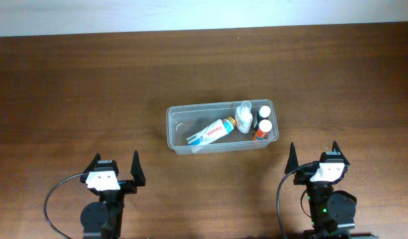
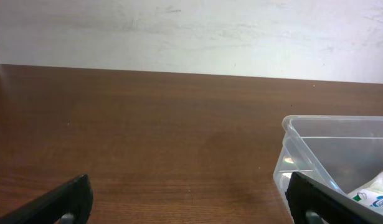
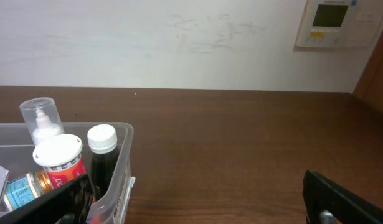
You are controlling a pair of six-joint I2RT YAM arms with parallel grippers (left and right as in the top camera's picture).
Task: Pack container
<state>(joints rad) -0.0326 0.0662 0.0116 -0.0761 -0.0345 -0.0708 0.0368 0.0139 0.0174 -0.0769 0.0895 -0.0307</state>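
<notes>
Container: I saw its long axis lying left-right.
Left gripper: stood wide, empty, aimed forward.
Right gripper: likewise.

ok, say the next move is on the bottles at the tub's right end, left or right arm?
Right, probably. The right gripper, open, sits close to the right end of the container, where the bottles stand. The left gripper, also open, sits off past the left end, its camera catching only a corner.

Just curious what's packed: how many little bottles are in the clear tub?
4, mostly at the container's right end: clear-capped white bottle, dark bottle in the far corner, orange bottle beside it, blue-labelled bottle lying left of them. Others may hide.
</notes>
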